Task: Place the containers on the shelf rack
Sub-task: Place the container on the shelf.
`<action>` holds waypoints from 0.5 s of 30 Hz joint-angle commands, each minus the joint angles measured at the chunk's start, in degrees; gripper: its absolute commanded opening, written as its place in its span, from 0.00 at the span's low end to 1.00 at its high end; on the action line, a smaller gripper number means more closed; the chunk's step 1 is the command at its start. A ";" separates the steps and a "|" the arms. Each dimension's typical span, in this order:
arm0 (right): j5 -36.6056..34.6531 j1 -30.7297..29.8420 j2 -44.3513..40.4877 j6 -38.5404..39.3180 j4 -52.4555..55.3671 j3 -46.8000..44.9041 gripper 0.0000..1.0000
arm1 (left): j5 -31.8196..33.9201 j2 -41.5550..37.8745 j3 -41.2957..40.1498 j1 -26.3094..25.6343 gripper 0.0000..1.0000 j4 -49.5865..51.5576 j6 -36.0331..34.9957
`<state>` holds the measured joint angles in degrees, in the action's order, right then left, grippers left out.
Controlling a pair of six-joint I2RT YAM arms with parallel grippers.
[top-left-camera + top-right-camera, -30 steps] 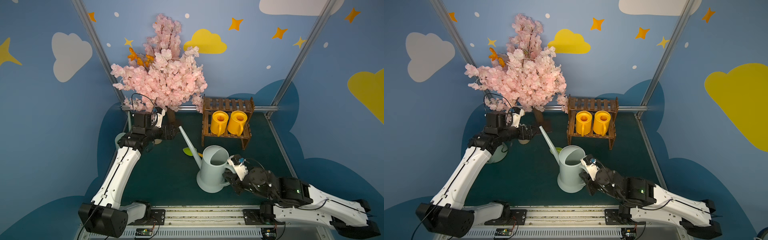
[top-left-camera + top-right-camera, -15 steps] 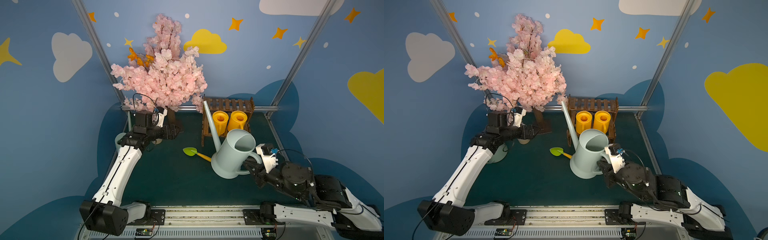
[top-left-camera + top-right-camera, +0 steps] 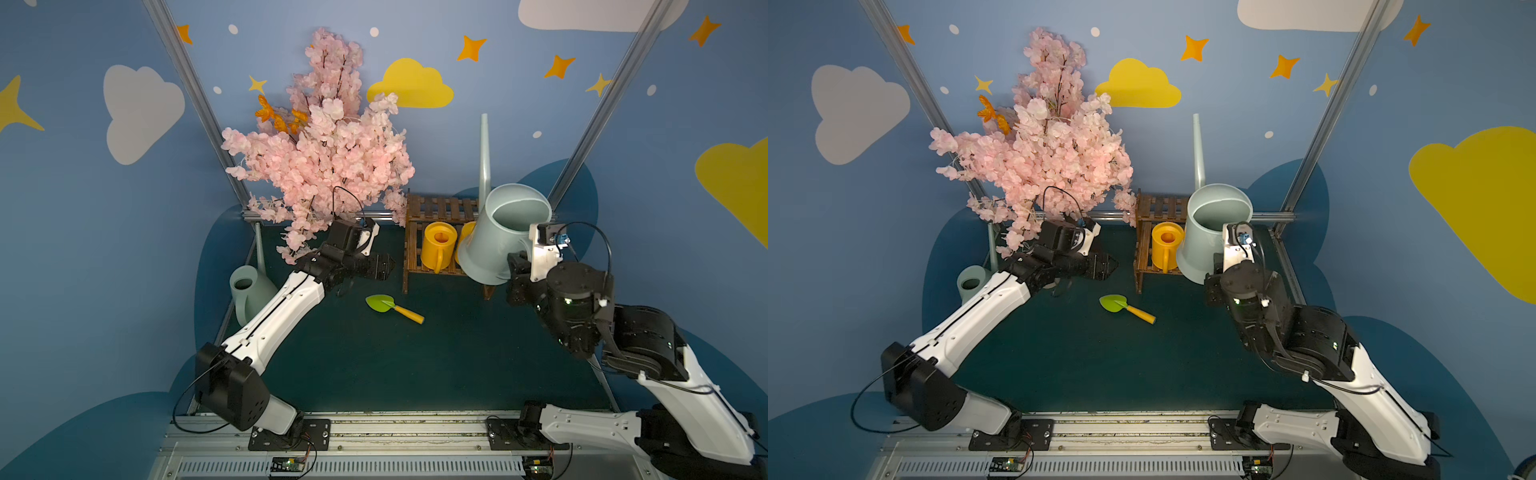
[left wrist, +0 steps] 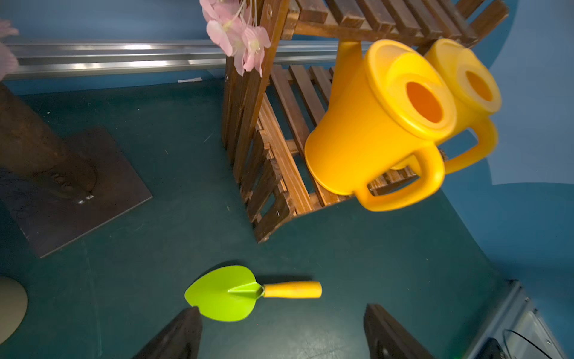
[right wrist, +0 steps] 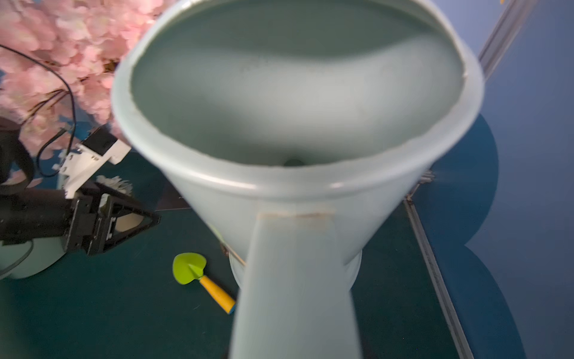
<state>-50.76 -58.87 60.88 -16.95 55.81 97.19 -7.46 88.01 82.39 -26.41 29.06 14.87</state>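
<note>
My right gripper (image 3: pixel 517 266) is shut on the handle of a large pale blue-grey watering can (image 3: pixel 505 232), held in the air and tilted in front of the dark wooden shelf rack (image 3: pixel 440 205); its long spout points up. In the right wrist view the can (image 5: pixel 295 124) fills the frame and hides the jaws. Two small yellow cans (image 4: pixel 372 124) (image 4: pixel 466 93) stand side by side on the rack's lower tier (image 4: pixel 279 140). Another large green-grey can (image 3: pixel 249 291) sits at the far left behind my left arm. My left gripper (image 4: pixel 282 314) is open and empty, left of the rack.
A green trowel with a yellow handle (image 3: pixel 390 305) lies on the dark mat in front of the rack. A pink blossom tree (image 3: pixel 324 153) on a dark base plate (image 4: pixel 62 192) stands at the back left. The rack's upper tier (image 3: pixel 1163 203) is bare.
My right arm has lifted the large blue-grey can off the mat and carried it up and back to the front of the rack. The left gripper has shifted slightly toward the rack.
</note>
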 commanded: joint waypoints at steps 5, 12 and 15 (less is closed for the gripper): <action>20.93 22.81 7.94 3.27 -1.75 9.26 0.00 | 8.23 12.55 12.58 -3.22 0.76 3.38 2.43; 28.76 32.19 15.56 4.01 -1.61 18.44 0.00 | 10.02 20.85 20.58 -4.48 0.68 6.28 2.70; 30.65 34.45 18.32 4.09 -0.91 21.89 0.00 | 12.46 23.59 22.59 -4.72 0.61 7.85 2.79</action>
<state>-23.88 -26.04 78.61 -13.56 57.60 115.39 2.20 109.91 102.72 -30.87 33.71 17.34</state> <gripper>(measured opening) 0.214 0.619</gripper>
